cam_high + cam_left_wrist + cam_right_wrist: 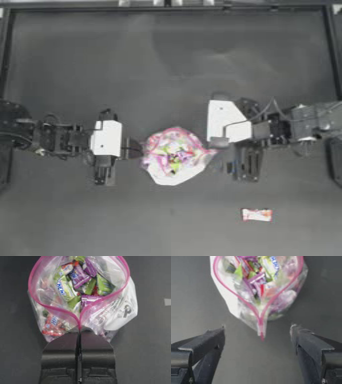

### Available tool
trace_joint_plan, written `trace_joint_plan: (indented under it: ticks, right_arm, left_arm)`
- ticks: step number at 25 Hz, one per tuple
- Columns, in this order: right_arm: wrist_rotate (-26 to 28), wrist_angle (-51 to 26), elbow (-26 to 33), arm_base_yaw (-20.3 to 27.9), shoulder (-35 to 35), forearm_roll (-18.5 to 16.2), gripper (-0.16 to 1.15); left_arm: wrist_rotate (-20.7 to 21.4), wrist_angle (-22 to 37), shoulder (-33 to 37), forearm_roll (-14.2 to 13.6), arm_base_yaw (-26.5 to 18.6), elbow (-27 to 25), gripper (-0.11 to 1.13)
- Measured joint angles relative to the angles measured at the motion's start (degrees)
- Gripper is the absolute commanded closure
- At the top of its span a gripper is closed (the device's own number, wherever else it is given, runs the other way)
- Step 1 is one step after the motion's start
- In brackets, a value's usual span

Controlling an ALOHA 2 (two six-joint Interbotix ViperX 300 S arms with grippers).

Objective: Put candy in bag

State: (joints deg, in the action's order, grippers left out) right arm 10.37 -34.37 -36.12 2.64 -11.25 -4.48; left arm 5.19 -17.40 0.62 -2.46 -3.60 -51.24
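Note:
The bag lies mid-table, its pink seal strip spread open and multicoloured sweets showing inside. My left gripper is at its left end, shut on the seal strip where the two sides meet. My right gripper stands open at the bag's right end. The bag's corner sits between its fingertips, touching neither one. The candy, a small white sweet with pink-red marks, lies alone on the table to the near right of the bag, away from both grippers.
The dark table stretches bare behind the bag. A frame rail runs along the far edge. The right arm's white wrist hangs above the bag's right side.

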Motion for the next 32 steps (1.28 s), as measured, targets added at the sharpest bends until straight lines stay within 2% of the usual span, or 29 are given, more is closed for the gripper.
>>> trace_joint_plan:
  ticks: [9, 21, 26, 32]
  right_arm:
    - [-1.67, -7.29, 2.64, 0.0, -5.01, -0.18, -0.03]
    - [-1.67, -15.91, 2.72, 0.0, -16.44, 0.09, -0.03]
    - [-1.32, -19.34, 1.93, -1.67, -20.74, 0.88, -0.02]
    - [2.02, -23.91, -0.18, -4.31, -23.03, 2.99, -0.02]
  left_arm:
    - [0.44, 0.0, 0.0, -0.09, 0.0, 0.0, 0.97]
    - [1.32, -0.09, 0.0, 0.0, 0.09, 0.0, 0.97]
    - [1.32, 0.0, 0.0, 0.0, 0.09, 0.0, 0.97]
    - [1.32, -0.09, 0.0, 0.0, 0.09, 0.0, 0.97]
